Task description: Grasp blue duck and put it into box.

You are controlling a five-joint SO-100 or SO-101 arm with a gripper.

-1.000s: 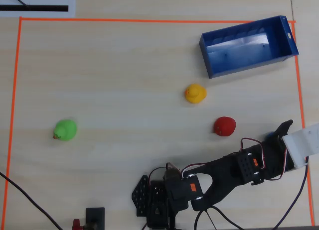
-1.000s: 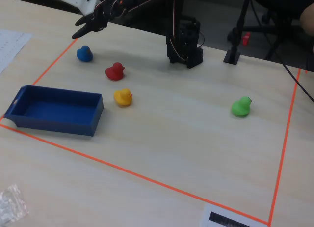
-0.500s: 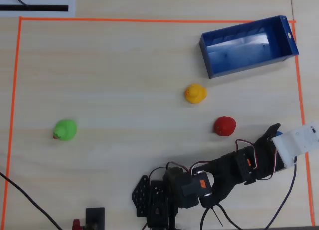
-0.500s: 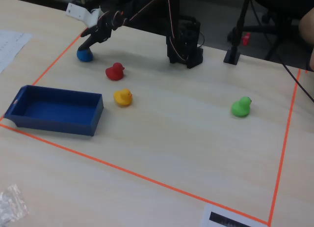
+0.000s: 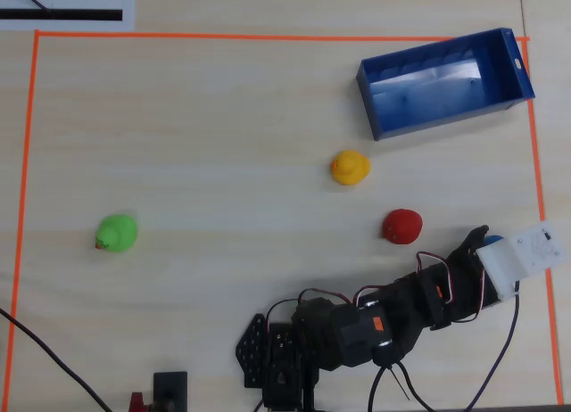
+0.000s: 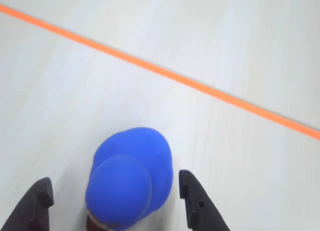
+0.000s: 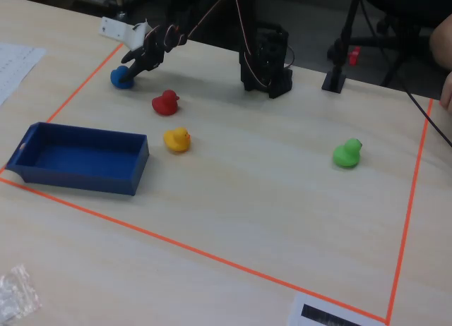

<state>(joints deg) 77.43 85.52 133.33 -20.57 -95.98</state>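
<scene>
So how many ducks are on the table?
4: blue duck at the claw, red duck beside it, yellow duck near the box, green duck far off.

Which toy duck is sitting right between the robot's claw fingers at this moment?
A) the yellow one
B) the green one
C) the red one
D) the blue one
D: in the wrist view the blue duck sits on the table between the two dark fingers of the open gripper.
</scene>
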